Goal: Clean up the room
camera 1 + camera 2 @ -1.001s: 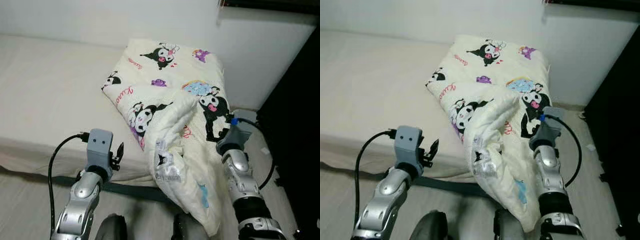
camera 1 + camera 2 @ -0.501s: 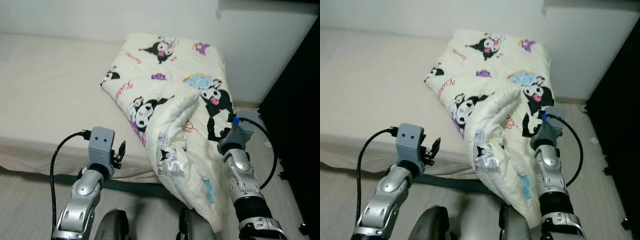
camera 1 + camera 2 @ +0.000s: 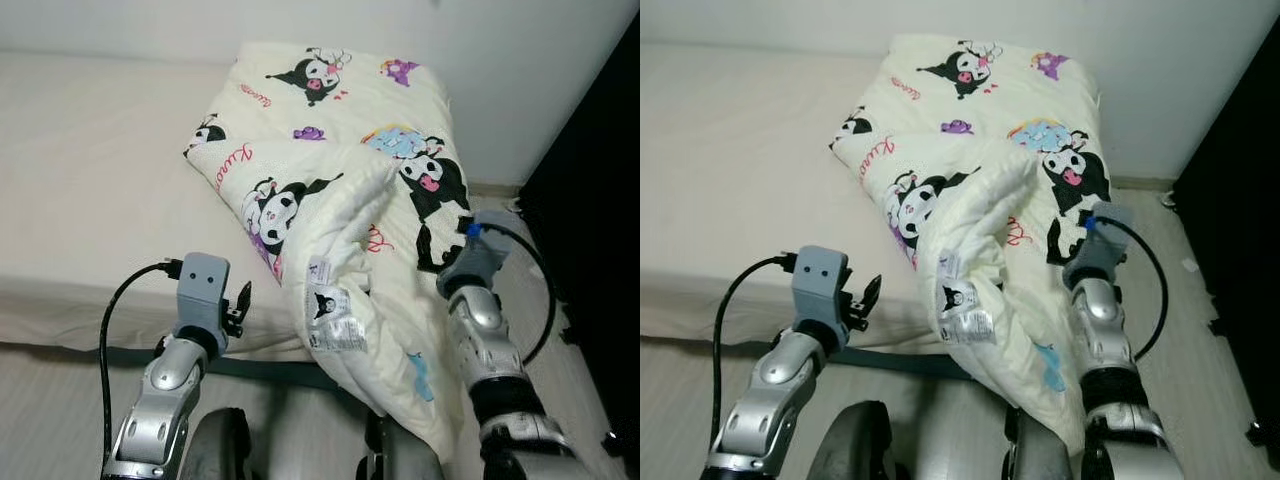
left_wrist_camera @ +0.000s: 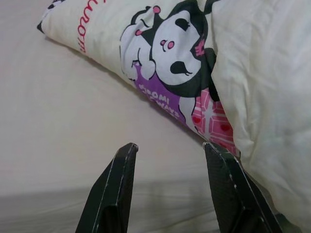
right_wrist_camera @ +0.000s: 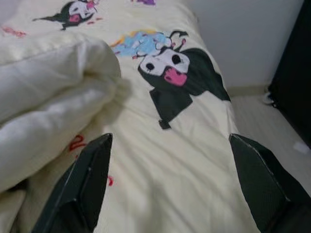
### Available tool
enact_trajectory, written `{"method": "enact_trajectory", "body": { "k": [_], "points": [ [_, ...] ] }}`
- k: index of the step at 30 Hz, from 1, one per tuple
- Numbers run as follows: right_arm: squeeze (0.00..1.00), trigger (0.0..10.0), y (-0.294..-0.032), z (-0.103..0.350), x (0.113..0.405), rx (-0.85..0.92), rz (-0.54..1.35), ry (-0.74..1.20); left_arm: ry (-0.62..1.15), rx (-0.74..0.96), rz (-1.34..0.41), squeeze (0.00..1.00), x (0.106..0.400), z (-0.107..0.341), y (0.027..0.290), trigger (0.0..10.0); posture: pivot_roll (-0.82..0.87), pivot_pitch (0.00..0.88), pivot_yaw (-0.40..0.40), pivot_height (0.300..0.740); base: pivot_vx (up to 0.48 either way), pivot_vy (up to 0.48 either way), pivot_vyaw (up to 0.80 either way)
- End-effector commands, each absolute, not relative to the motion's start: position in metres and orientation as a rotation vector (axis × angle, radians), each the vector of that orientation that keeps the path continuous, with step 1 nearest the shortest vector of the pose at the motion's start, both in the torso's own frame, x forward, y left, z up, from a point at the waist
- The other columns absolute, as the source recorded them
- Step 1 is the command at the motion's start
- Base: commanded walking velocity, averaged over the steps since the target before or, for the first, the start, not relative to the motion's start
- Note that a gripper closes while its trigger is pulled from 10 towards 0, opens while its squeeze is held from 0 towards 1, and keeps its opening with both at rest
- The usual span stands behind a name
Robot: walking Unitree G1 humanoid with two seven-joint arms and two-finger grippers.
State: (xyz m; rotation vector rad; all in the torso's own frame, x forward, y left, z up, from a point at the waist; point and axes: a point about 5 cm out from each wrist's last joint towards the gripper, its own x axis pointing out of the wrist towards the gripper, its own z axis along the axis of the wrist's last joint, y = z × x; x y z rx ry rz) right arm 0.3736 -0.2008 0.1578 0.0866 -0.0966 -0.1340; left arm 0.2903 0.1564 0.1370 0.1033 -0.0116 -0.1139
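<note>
A cream comforter (image 3: 340, 170) printed with black cartoon figures lies bunched on the right end of the bed (image 3: 90, 180). A thick fold with a white label (image 3: 335, 320) hangs over the bed's front edge toward the floor. My left gripper (image 4: 167, 148) is open and empty, hovering at the mattress front edge just left of the hanging fold. My right gripper (image 5: 170, 137) is open wide, its fingers (image 5: 82, 184) spread over the comforter's right side near a black figure print (image 5: 175, 73). The right wrist (image 3: 478, 262) sits beside the hanging cloth.
A white wall (image 3: 500, 60) runs behind the bed. Dark furniture (image 3: 600, 200) stands close on the right, leaving a narrow strip of pale floor (image 3: 530, 260). A dark bed base (image 3: 260, 368) shows under the mattress.
The whole view has shifted, so the camera moved. The hanging fold sits a little more to the left and the right wrist a little farther right of it. Both grippers stay open.
</note>
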Motion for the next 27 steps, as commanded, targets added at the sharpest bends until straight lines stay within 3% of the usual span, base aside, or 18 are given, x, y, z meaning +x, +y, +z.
{"method": "enact_trajectory", "body": {
  "k": [1,7,8,9,10,17,18,27],
  "points": [
    [0.0,10.0,-0.205,0.152,0.373,0.102,-0.142,-0.073,-0.011,0.114,-0.097,0.0,0.288,0.139,0.163,10.0,0.07,0.276,-0.021,0.594,0.0,0.0,0.0],
    [0.0,10.0,-0.207,0.158,0.38,0.144,-0.128,-0.077,-0.034,0.114,-0.082,0.0,0.286,0.144,0.168,10.0,0.08,0.291,-0.027,0.594,0.0,0.0,0.0],
    [0.29,10.0,-0.205,0.168,0.388,0.229,-0.09,-0.096,-0.069,0.117,-0.075,0.0,0.282,0.154,0.176,10.0,0.12,0.331,-0.046,0.594,0.0,0.0,0.0],
    [0.29,10.0,-0.205,0.168,0.388,0.229,-0.09,-0.096,-0.069,0.117,-0.075,0.0,0.282,0.154,0.176,10.0,0.12,0.331,-0.046,0.594,0.0,0.0,0.0],
    [0.74,10.0,-0.199,0.175,0.395,0.314,-0.043,-0.098,-0.107,0.134,-0.08,0.0,0.275,0.165,0.184,10.0,0.17,0.354,-0.067,0.594,0.0,0.0,0.0],
    [0.74,10.0,-0.172,0.172,0.403,0.373,0.077,-0.011,-0.151,0.206,-0.109,0.0,0.256,0.185,0.197,10.0,0.22,0.375,-0.085,0.594,0.0,0.0,0.0],
    [1.0,10.0,-0.16,0.171,0.404,0.385,0.12,0.019,-0.153,0.225,-0.093,0.0,0.25,0.188,0.202,10.0,0.25,0.391,-0.102,0.594,0.0,0.0,0.0],
    [1.0,10.0,-0.143,0.169,0.406,0.403,0.183,0.06,-0.155,0.248,-0.07,0.0,0.242,0.193,0.208,10.0,0.27,0.398,-0.117,0.594,0.0,0.0,0.0]
  ]
}}
